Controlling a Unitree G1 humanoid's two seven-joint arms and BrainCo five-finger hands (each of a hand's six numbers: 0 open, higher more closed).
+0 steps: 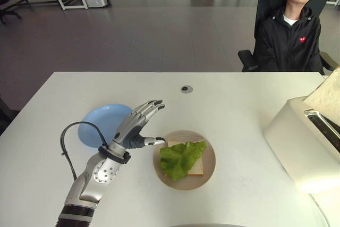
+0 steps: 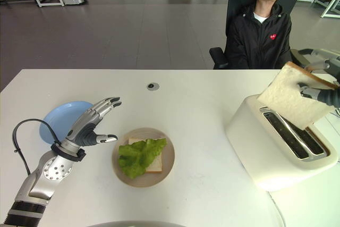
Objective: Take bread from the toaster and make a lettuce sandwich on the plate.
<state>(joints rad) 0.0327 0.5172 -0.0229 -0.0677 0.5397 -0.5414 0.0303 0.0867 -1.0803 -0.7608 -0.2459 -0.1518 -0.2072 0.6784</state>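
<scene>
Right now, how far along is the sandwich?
Done: one bread slice sits on the tan plate with lettuce on top. In hand: the right hand holds a second slice above the toaster. Left to do: carry it over and lay it on the lettuce. The left hand is open beside the plate, holding nothing.

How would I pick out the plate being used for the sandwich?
On the white table, left of the toaster, sit two plates. It is the tan plate nearer the toaster, carrying bread topped with lettuce; the other is a blue plate.
</scene>
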